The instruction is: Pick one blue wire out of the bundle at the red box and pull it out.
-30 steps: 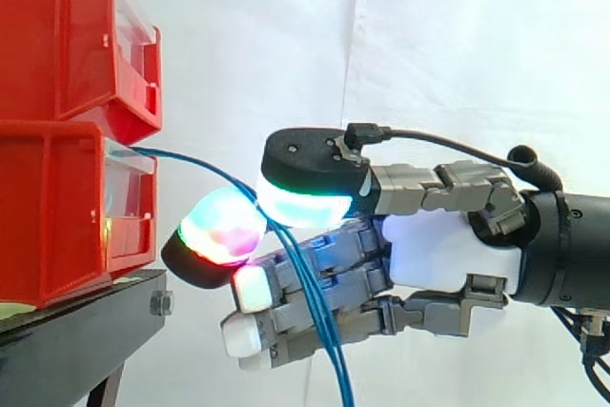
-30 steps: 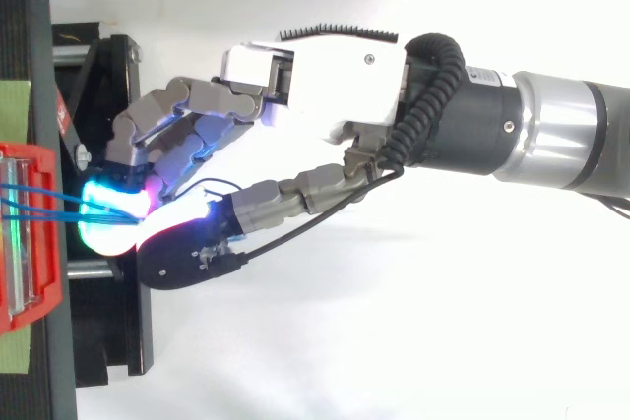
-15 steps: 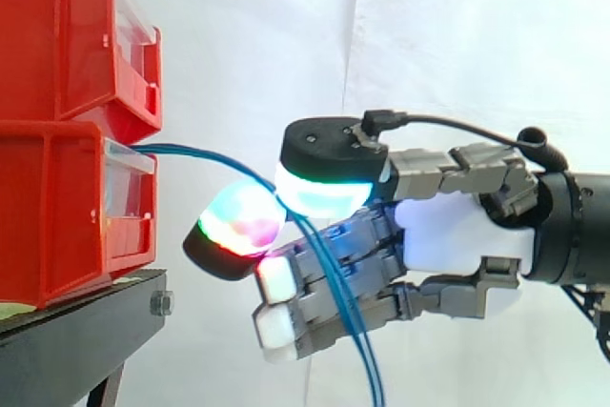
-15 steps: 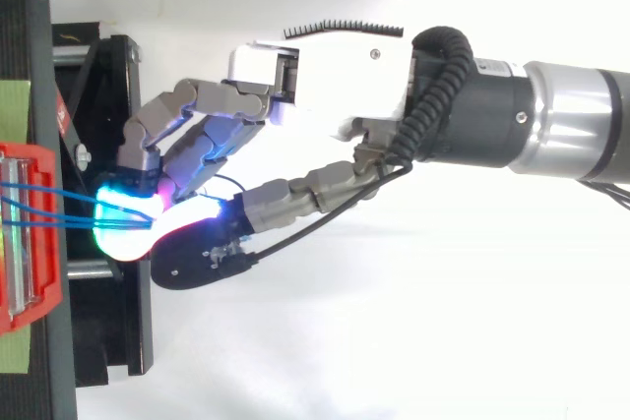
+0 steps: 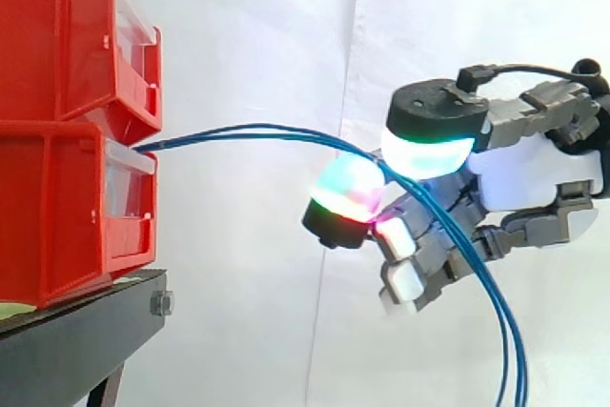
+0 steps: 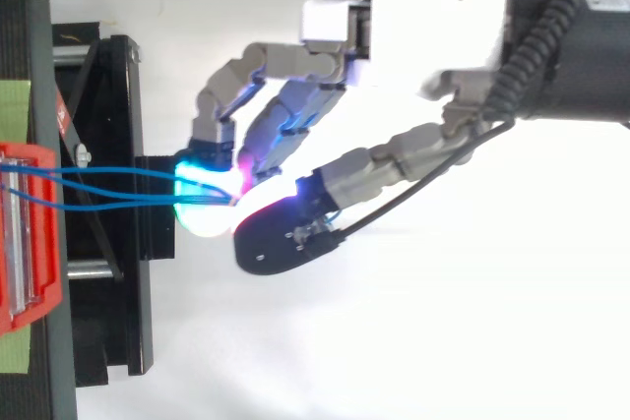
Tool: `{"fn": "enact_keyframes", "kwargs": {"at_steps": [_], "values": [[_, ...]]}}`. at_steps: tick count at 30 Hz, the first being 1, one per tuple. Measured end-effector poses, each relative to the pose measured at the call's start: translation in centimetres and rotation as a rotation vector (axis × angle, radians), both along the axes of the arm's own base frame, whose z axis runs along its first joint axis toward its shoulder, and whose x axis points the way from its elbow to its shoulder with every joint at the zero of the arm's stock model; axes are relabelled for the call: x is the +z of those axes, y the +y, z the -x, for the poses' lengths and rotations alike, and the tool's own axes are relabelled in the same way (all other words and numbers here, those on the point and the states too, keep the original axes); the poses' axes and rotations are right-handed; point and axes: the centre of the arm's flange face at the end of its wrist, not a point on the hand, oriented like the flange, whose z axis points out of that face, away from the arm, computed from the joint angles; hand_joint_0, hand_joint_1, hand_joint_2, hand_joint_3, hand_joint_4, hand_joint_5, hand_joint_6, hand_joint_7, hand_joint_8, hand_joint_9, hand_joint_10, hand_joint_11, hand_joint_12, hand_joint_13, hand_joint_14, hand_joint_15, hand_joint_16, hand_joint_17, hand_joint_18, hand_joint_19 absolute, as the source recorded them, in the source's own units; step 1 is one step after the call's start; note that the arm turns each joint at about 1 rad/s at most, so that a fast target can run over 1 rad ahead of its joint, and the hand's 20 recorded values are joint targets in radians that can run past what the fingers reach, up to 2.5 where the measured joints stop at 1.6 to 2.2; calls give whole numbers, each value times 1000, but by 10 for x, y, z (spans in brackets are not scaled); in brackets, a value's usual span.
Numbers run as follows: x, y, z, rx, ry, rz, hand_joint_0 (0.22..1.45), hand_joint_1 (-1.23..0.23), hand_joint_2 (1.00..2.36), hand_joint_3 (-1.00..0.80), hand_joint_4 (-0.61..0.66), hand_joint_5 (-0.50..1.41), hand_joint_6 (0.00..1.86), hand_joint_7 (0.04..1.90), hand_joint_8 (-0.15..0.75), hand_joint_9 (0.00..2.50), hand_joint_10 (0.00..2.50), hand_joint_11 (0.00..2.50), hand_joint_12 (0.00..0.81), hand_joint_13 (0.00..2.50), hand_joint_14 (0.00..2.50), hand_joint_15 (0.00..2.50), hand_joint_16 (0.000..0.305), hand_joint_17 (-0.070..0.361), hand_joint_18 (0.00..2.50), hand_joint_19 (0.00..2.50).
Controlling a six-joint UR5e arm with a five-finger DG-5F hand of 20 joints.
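**1. Hanging tails.** Nearest you in the side view, the blue wires point(image 5: 257, 129) leave the grip and drop across the front of the lower fingers, running off the bottom edge. They hang slack, since nothing loads them past the pinch.

**2. Robot hand point(image 5: 534, 173).** It is at the right, well apart from the bins, with its fingers reaching toward them. Two glowing pads point(image 5: 348, 193) are pressed together on the wires, the thumb bearing from above. The other fingers curl underneath. The pinch sits a little below the crest of the wires' arc, which suits a roughly level pull away from the bin mouth.

**3. Span.** From pinch to bin the wires run in a shallow arch, clear of the stand. The top view shows three strands, spreading apart as they near the box, and all seem to enter the pinch. The task asks for one, so treat this as a likely multiple pick.

**4. Lower red bin point(image 5: 57, 207).** The wires emerge over its clear front lip, just under the upper red bin point(image 5: 57, 35). Their far ends are hidden inside. Judge the pull under way, not finished.

**5. Black stand point(image 5: 76, 331).** It carries both bins.

**6. White curtain point(image 5: 257, 26).** This is the backdrop, farthest from you.
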Motion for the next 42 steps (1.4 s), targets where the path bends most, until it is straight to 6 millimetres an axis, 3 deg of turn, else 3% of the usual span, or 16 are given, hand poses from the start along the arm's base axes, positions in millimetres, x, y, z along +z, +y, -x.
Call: {"fn": "enact_keyframes", "kwargs": {"at_steps": [15, 22, 25, 31, 35, 42], "values": [[36, -5, 17, 9, 6, -1, 627, -762, 1015, -315, 164, -165, 930, 914, 362, 890, 11, 631, 422, 858, 15, 456, 55, 124, 729, 432], [37, -4, 21, 23, 26, -6, 641, -784, 1024, -122, 56, -144, 947, 1038, 363, 903, 14, 638, 422, 894, 17, 509, 55, 124, 753, 452], [37, -3, 21, 33, 29, -9, 672, -829, 1021, -165, 23, -159, 959, 963, 353, 885, 14, 645, 425, 889, 17, 502, 55, 124, 763, 425], [37, -1, 22, 51, 34, -32, 683, -884, 1011, -372, 112, -171, 955, 889, 346, 865, 12, 650, 422, 877, 16, 491, 55, 124, 769, 423], [36, -1, 22, 58, 40, -39, 627, -820, 1000, -495, 184, -164, 941, 902, 349, 872, 14, 637, 425, 870, 18, 497, 55, 124, 762, 450], [36, 0, 23, 63, 46, -41, 582, -701, 1000, -500, 186, -146, 928, 952, 358, 915, 13, 636, 428, 883, 17, 506, 56, 126, 765, 466]]}}
